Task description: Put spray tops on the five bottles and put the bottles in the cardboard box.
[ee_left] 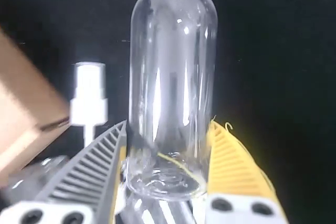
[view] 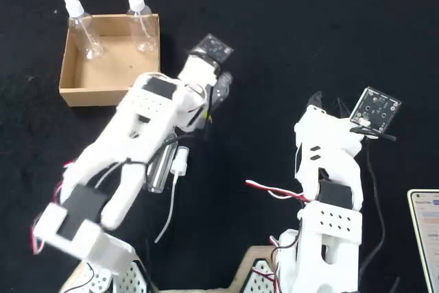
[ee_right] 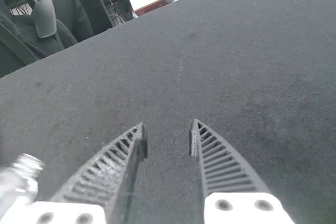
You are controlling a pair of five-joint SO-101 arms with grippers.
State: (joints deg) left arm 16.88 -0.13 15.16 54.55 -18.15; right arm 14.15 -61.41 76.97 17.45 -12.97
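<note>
High view: the box [view: 110,60] sits at 10 o'clock on the black surface [view: 288,32], open side up. A capped bottle [view: 86,32] stands in its 11 o'clock corner and a second capped bottle [view: 143,25] in its 1 o'clock corner. The left arm comes in from 7 o'clock, and the left gripper [view: 218,92] is near the box, off its 4 o'clock corner, just left of centre. Under that arm, toward 7 o'clock, a lying bottle [view: 159,169] rests on the surface, partly hidden, with a spray top [view: 180,162] just beside it. The right gripper [view: 328,104] points to 12 o'clock from the 3 o'clock side, well apart from the left one. A phone [view: 425,238] lies at the 4 o'clock edge.

Left wrist view: the left gripper [ee_left: 168,124] has its fingers [ee_left: 100,166] pinching the base of an open bottle [ee_left: 173,66], grey on one side and yellow on the other. Its threaded neck is bare. Past it the spray top [ee_left: 89,98] is on the surface, near a corner of the box [ee_left: 21,114].

Right wrist view: the right gripper [ee_right: 168,125] has its fingers [ee_right: 226,171] spread, with nothing between them, over bare surface [ee_right: 236,51]. A bare bottle neck [ee_right: 21,174] shows at the edge; I cannot tell which bottle it belongs to.
</note>
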